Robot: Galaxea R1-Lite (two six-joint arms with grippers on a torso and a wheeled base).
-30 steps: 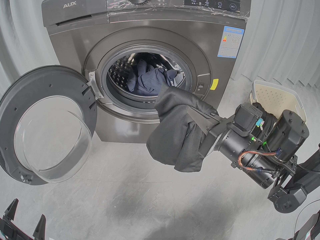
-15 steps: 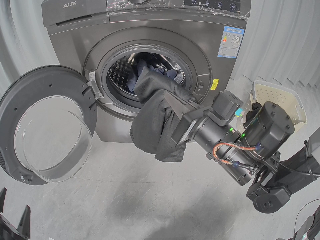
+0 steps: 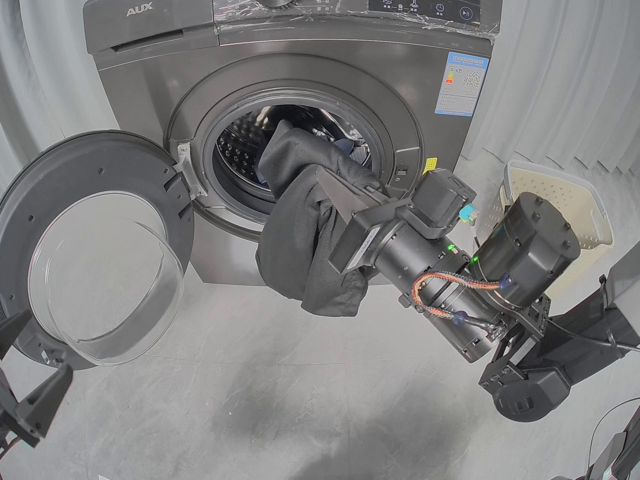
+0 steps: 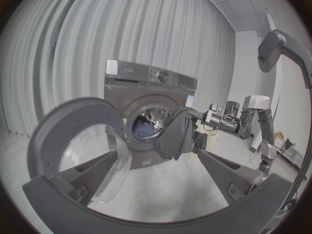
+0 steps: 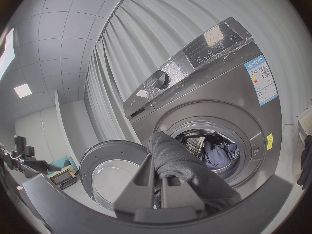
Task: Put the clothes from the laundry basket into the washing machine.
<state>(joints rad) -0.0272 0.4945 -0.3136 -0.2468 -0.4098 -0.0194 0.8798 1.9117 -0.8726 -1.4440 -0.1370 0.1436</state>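
Observation:
A grey front-loading washing machine (image 3: 293,55) stands with its round door (image 3: 93,248) swung open to the left. Navy clothes (image 5: 217,155) lie in the drum. My right gripper (image 3: 328,181) is shut on a black garment (image 3: 300,235) just in front of the drum mouth. The cloth's top reaches over the door ring and the rest hangs down before the machine. The cream laundry basket (image 3: 560,201) stands on the floor to the machine's right, partly hidden by my right arm. My left gripper (image 3: 30,355) is open and holds nothing, low at the left, below the door.
The open door with its glass bowl (image 3: 107,281) juts out on the left side. Grey curtains (image 3: 573,61) hang behind and beside the machine. Bare grey floor (image 3: 267,395) spreads in front. A dark cloth (image 5: 305,163) shows at the basket side.
My right gripper has carried the black garment a little to the left at the drum mouth. The left gripper has shifted a little at the lower left.

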